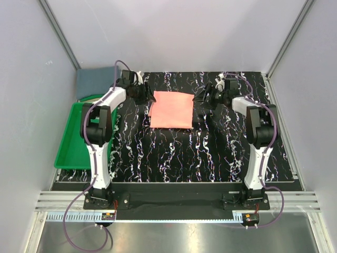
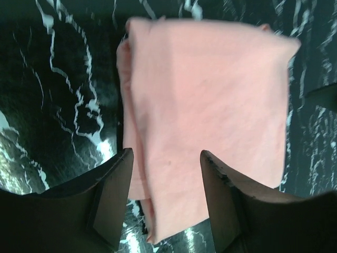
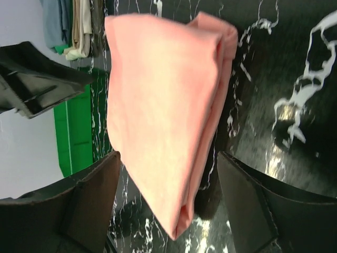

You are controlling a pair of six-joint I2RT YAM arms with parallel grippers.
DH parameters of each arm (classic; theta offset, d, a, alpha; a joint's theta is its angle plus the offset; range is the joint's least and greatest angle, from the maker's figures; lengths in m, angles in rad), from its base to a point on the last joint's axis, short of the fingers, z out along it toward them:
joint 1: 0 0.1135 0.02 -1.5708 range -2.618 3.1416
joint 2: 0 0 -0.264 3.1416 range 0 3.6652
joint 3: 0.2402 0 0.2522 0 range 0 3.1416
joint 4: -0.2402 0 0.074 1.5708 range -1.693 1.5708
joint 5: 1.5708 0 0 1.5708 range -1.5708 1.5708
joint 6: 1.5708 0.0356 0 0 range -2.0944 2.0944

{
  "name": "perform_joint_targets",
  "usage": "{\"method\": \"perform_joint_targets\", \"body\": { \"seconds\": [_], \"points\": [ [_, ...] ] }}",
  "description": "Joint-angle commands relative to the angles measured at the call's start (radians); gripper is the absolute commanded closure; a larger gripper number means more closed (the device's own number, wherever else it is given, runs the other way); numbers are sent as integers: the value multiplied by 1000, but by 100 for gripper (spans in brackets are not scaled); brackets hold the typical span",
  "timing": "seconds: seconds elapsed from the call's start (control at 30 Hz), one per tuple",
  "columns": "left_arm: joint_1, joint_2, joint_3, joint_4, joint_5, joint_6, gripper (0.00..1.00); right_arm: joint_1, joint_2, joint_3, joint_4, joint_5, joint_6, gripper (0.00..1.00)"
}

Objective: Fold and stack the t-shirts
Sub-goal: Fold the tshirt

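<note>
Far left, well outside the left gripper's jaws, sits the green tray (image 1: 68, 150), with the folded slate blue-grey t-shirt (image 1: 95, 81) at its back edge in the corner. Now the left gripper (image 2: 166, 158): jaws standing apart, nothing pinched, and the near edge of the salmon-pink t-shirt (image 2: 210, 100) lies on the black marbled table (image 2: 52, 105) between and ahead of them. That pink shirt is folded into a neat rectangle, flat on the table, squarely between the two grippers. Over to the right gripper (image 3: 168, 158): jaws wide apart too, the shirt's layered folded edge running in between them, no cloth gripped.
</note>
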Motion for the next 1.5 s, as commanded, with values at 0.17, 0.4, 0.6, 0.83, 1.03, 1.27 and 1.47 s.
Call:
{"method": "perform_joint_targets", "body": {
  "seconds": [0.17,0.4,0.6,0.83,1.03,1.27,1.47],
  "points": [
    [-1,75,-16,-13,16,48,37,6,-176,-105,-4,10,-51,18],
    [-21,100,-32,-16,18,51,37,21,-136,-146,20,10,-25,19],
    [-49,81,-50,-10,71,37,77,90,-102,-188,59,17,-29,22],
    [-55,24,-122,65,199,-72,99,151,-101,-248,95,59,-16,29],
    [-51,-3,-196,99,208,-181,74,173,-131,-318,131,86,0,35],
    [-51,-88,-260,56,119,-150,55,173,-213,-343,67,143,-34,33],
    [-57,-109,-292,16,83,-116,53,173,-254,-349,33,177,-13,34]
  ]
}}
